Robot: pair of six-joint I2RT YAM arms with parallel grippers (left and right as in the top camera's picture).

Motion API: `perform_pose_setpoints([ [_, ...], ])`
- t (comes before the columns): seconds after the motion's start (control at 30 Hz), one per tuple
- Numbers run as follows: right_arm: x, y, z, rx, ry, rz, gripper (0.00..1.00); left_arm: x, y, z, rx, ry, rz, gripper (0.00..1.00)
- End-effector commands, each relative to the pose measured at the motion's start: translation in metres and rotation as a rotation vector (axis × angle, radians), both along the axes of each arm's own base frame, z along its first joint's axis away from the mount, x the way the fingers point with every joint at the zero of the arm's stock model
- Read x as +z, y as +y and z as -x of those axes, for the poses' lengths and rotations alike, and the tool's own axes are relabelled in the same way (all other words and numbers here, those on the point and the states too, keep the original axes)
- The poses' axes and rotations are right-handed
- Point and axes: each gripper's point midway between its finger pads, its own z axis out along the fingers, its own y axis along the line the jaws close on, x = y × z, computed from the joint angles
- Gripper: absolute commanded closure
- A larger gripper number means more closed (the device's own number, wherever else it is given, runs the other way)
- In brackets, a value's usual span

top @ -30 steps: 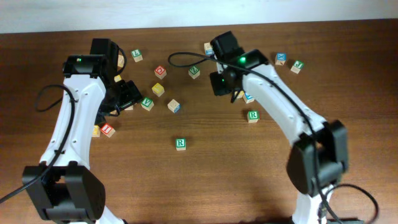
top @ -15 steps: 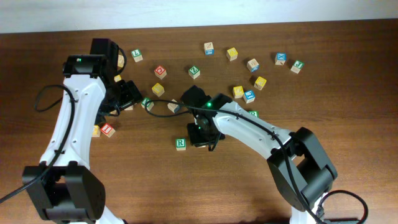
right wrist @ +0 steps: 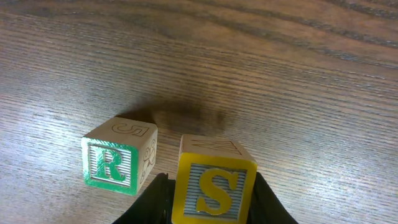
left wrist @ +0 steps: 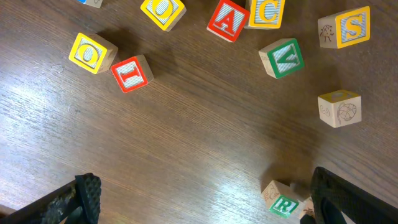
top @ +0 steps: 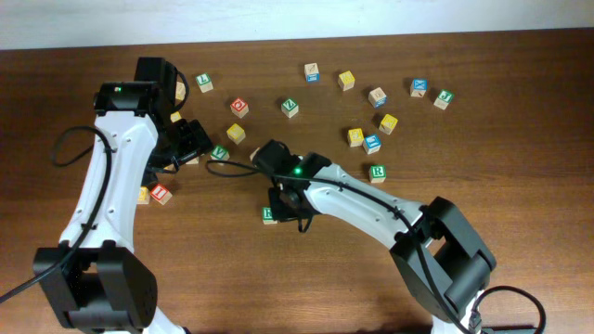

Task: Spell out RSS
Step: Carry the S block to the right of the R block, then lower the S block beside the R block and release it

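My right gripper (right wrist: 214,208) is shut on a yellow-faced S cube (right wrist: 214,186) and holds it low over the table, just right of the green R cube (right wrist: 115,163), with a small gap between them. In the overhead view the right gripper (top: 290,199) covers that S cube, and the R cube (top: 268,214) shows at its left. A second yellow S cube (left wrist: 351,26) lies further back (top: 237,134). My left gripper (left wrist: 211,205) is open and empty, near the green V cube (top: 219,153).
Loose letter cubes lie around: red I (left wrist: 132,73), yellow O (left wrist: 92,53), red A (left wrist: 229,18), green V (left wrist: 281,57), a plain-faced cube (left wrist: 339,109). Another green R cube (top: 377,173) and several cubes sit at the back right. Bare wood lies in front of the R cube.
My right arm has swung from the back middle down to the front, ending beside the R cube with the S cube in its jaws. The left arm has not moved.
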Motion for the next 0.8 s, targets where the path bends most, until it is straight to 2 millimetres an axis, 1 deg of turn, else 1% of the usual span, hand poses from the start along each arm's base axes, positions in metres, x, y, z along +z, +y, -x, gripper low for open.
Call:
perform_pose_setpoints([
  [0.0, -0.01, -0.008, 0.002, -0.034, -0.009, 0.046, 0.77, 0.003, 0.004, -0.002, 0.002, -0.01, -0.014, 0.01],
  [0.13, -0.018, -0.011, 0.006, -0.033, 0.0, 0.052, 0.77, 0.003, 0.004, -0.002, 0.002, -0.01, -0.015, 0.01],
  [0.3, -0.02, -0.01, 0.008, -0.027, -0.001, 0.048, 0.77, 0.003, 0.004, -0.002, 0.002, -0.01, -0.014, 0.01],
  [0.47, -0.019, 0.008, 0.012, 0.011, -0.031, 0.024, 0.76, 0.003, 0.004, -0.002, 0.002, -0.01, -0.014, 0.01],
  [0.77, -0.019, -0.003, 0.006, -0.001, -0.067, 0.081, 0.76, 0.003, 0.004, -0.002, 0.002, -0.01, -0.014, 0.01],
])
